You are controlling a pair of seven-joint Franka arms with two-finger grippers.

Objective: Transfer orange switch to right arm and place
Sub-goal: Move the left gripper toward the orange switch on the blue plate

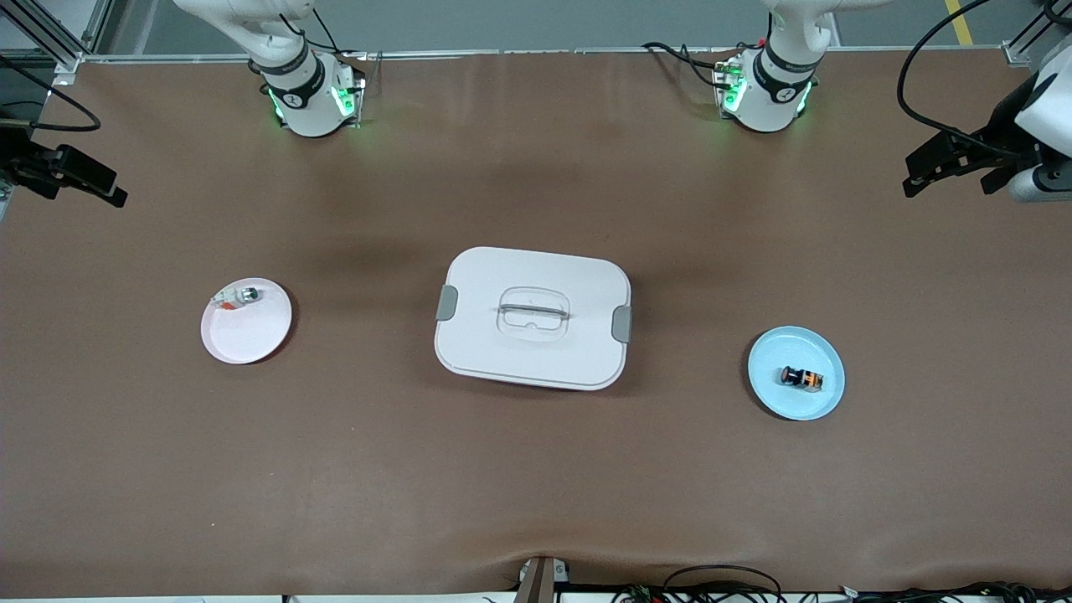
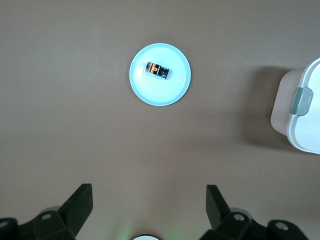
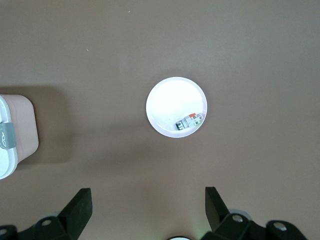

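Observation:
The orange switch [image 1: 802,378] lies on its side on a light-blue plate [image 1: 796,406] toward the left arm's end of the table. In the left wrist view the switch [image 2: 157,70] sits well below on that plate [image 2: 160,94]. My left gripper [image 1: 950,177] hangs high over the left arm's end of the table, open and empty [image 2: 149,200]. My right gripper [image 1: 84,188] hangs high over the right arm's end of the table, open and empty [image 3: 147,200]. Both arms are apart from the switch.
A white lidded box with grey clasps [image 1: 533,318] stands mid-table, between the plates. A pale pink plate [image 1: 243,339] toward the right arm's end holds a small silvery-white part with green and red bits [image 1: 239,296], which also shows in the right wrist view [image 3: 190,121].

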